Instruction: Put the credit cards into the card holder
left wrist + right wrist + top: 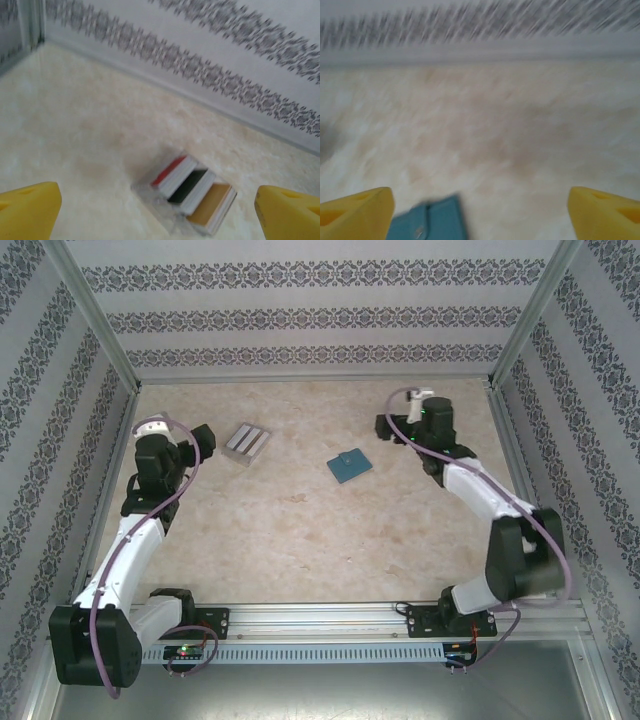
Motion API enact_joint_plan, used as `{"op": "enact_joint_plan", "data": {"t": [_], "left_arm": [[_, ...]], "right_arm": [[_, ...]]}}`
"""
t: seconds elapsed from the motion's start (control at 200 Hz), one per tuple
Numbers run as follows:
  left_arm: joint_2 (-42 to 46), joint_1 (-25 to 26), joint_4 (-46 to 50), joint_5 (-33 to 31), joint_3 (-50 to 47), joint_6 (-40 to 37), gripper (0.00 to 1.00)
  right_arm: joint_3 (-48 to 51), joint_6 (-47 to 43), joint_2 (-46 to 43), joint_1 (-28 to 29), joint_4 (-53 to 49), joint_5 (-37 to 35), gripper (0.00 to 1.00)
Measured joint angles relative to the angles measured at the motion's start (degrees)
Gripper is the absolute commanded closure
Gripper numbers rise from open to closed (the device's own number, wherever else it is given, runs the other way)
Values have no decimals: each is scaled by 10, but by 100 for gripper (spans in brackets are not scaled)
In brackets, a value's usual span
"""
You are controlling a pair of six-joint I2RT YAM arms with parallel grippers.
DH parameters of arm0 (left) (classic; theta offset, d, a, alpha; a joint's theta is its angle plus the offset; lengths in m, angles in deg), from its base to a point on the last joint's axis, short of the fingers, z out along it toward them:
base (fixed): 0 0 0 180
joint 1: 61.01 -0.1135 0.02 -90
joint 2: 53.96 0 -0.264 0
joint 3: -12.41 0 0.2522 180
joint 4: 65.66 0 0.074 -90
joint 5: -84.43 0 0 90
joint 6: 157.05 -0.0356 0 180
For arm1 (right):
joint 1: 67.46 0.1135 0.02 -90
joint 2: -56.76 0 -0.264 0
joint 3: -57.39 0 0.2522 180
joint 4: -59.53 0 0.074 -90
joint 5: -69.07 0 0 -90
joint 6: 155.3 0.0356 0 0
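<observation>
Cards (pixel 192 192) lie fanned in three overlapping steps (red, dark and tan faces over white edges) at about 12 o'clock ahead of the left jaws. Those jaws are spread wide and empty, one yellow pad (pixel 29 209) at each lower corner of the wrist view. From above, the cards (pixel 248 443) read as a pale striped patch at about 10 o'clock from the middle of the surface (pixel 300 530), near the left jaws at their 3 o'clock.

The right jaws are also spread and empty. The holder (pixel 431 223) is low between them, towards the left pad (pixel 355 212), though that view is blurred. Seen from above, the holder (pixel 349 465) lies flat just past centre, between 7 and 8 o'clock from the right jaws and well apart from the cards.

The cards look light, stiff and slick, and hard to pinch lying flat. The raised step edges seem the best place to grip, one card at a time. The holder looks light and likely to slide, so it will probably need pinning.

The left arm rises from its base with its wrist turned towards 3 o'clock. The right arm elbows out towards 4 o'clock, its forearm running to 10 o'clock.
</observation>
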Motion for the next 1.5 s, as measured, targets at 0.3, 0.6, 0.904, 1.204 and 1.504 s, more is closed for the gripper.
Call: {"op": "enact_joint_plan", "data": {"t": [0.3,0.6,0.904,1.204,1.504], "left_arm": [[-11,23,108,125,10,78,0],[-45,26,169,197,43,60,0],[-70,26,177,226,37,60,0],[-94,26,178,245,31,62,0],[-104,26,178,258,30,71,0]], "right_arm": [[-90,7,198,4,-187,95,36],[-149,-7,242,17,-254,162,69],[-139,1,244,47,-230,255,61],[-103,-2,224,77,-191,319,35],[-269,-64,287,72,-252,146,31]]}}
